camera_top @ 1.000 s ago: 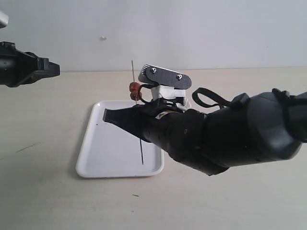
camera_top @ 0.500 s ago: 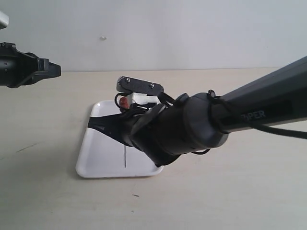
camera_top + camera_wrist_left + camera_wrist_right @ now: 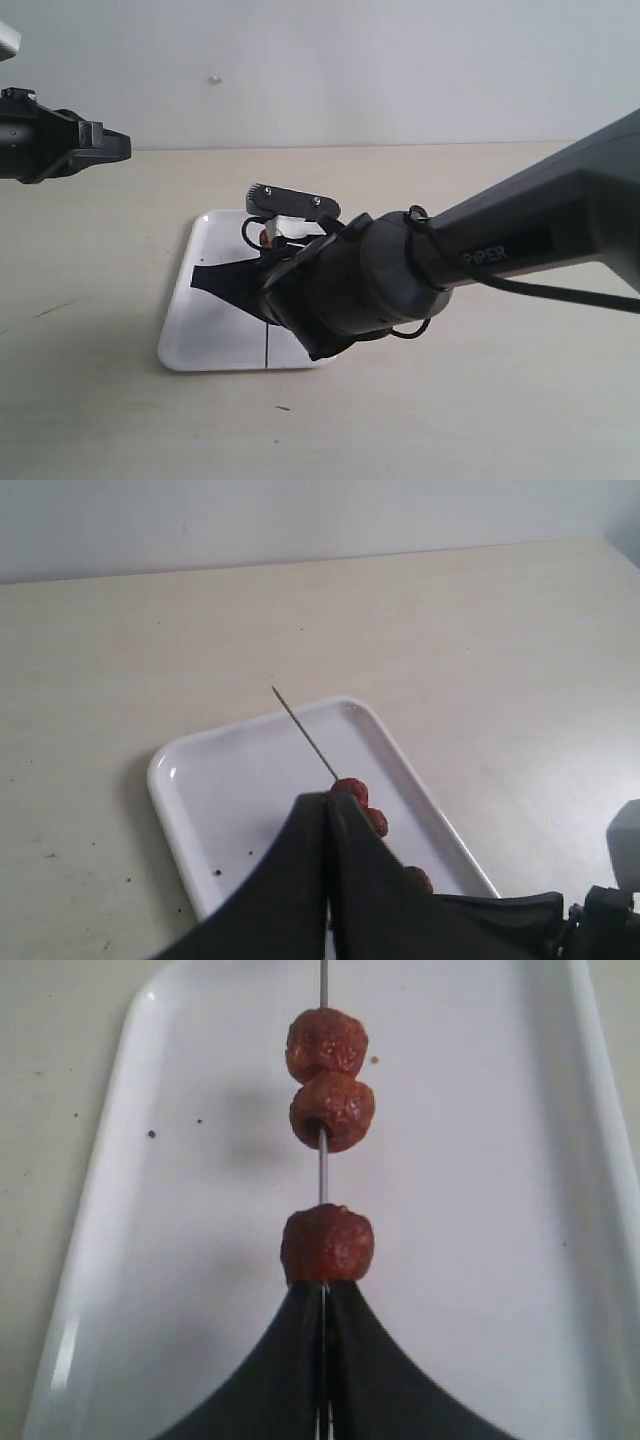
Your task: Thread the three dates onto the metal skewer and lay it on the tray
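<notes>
Jaws of my right gripper (image 3: pixel 322 1295) were pinched shut on the metal skewer (image 3: pixel 322 1175), which ran straight up mid-frame, lengthwise over the tray (image 3: pixel 480 1210), with the three dates (image 3: pixel 332 1110) threaded just ahead.

- tray (image 3: pixel 480 1160): smooth, glossy white plastic
- skewer (image 3: pixel 322 1165): bare grey metal
- dates (image 3: pixel 327 1045): wrinkled, matt skin
- desk (image 3: pixel 150 630): pale, matt, faintly scuffed
- right pincer (image 3: pixel 322 1305): matt black

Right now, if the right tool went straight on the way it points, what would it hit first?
Probably the tray: the right tool, shut on the skewer, points low across it. Depth is unclear, so it might skim past onto the table.
</notes>
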`<action>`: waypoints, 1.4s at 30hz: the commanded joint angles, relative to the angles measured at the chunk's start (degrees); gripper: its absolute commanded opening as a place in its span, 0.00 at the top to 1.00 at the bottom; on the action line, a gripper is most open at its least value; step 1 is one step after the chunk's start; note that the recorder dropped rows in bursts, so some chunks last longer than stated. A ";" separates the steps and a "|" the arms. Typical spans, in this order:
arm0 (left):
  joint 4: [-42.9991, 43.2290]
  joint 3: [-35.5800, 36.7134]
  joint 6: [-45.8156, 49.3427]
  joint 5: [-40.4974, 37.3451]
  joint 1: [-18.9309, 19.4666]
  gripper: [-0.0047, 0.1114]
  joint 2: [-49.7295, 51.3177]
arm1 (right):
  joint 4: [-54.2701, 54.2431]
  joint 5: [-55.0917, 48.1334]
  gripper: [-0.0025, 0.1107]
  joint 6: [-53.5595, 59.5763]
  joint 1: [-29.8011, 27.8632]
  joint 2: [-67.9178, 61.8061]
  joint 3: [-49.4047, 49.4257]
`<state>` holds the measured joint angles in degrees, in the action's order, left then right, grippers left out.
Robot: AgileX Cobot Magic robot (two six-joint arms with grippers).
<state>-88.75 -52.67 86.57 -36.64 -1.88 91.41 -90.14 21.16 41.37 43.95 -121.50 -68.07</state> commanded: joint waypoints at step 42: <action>-6.12 9.86 7.17 17.57 -1.31 0.96 -17.00 | -9.80 5.73 0.64 31.26 -3.28 18.47 4.96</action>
<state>-91.56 -45.96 92.00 -26.40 -2.19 79.96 -99.74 25.93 70.62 40.87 -106.85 -64.85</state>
